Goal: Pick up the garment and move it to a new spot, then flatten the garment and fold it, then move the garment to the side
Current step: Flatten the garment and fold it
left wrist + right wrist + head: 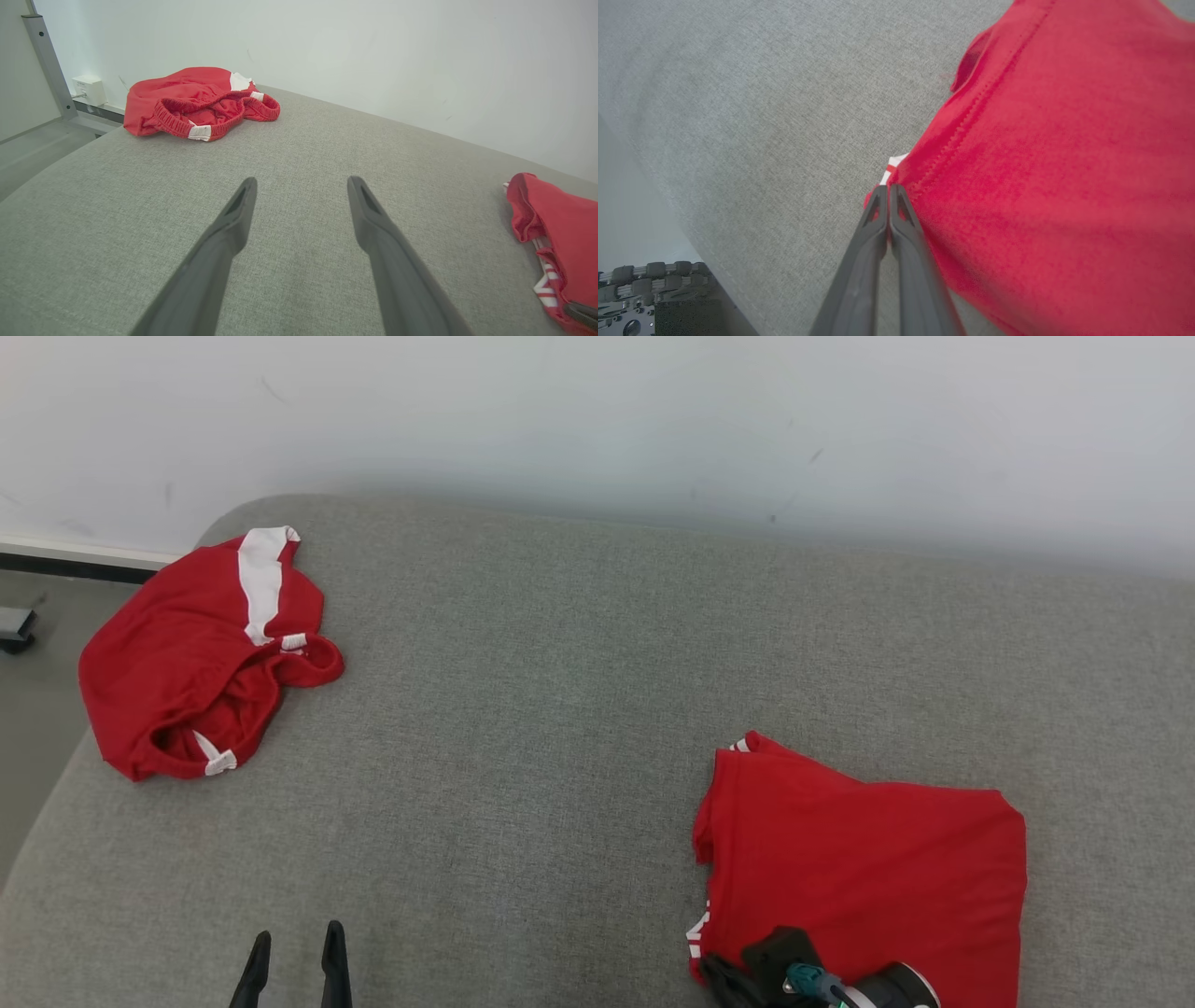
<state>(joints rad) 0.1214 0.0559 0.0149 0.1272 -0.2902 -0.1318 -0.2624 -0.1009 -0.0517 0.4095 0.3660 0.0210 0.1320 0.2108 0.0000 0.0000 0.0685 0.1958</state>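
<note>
Pinching the near left edge of the folded red shirt [868, 868] with the right end effector [888, 186]: fingers pressed together, tips meeting right at the stitched hem beside a sliver of white trim, thin cloth apparently caught between them. Spreading from those tips to the right and ahead as 1 flat, roughly square stack on the grey upholstered cushion [560, 709]. To the left of the tips, bare cushion.

Holding the left end effector [301, 186] spread wide and empty, low over the cushion. Well off to its right, the same folded shirt. Far ahead and to its left, near the cushion's far corner, a crumpled pair of red shorts [187, 653] with white panels and an elastic waistband, touched by neither end effector.

Judged done: relocating, flattening and folding, going by the tidy layered shape with no loose sleeves. Left to do: only step 3, shifting the folded shirt to the side. Seemingly at the very start of that, with the grip closed but no lift or drag evident and the shirt lying flat.

Worth noting for the move: gripping by 1 edge alone, so likely to unfold if lifted high; sliding low probably safer. Impossible to tell the number of layers caught.
</note>
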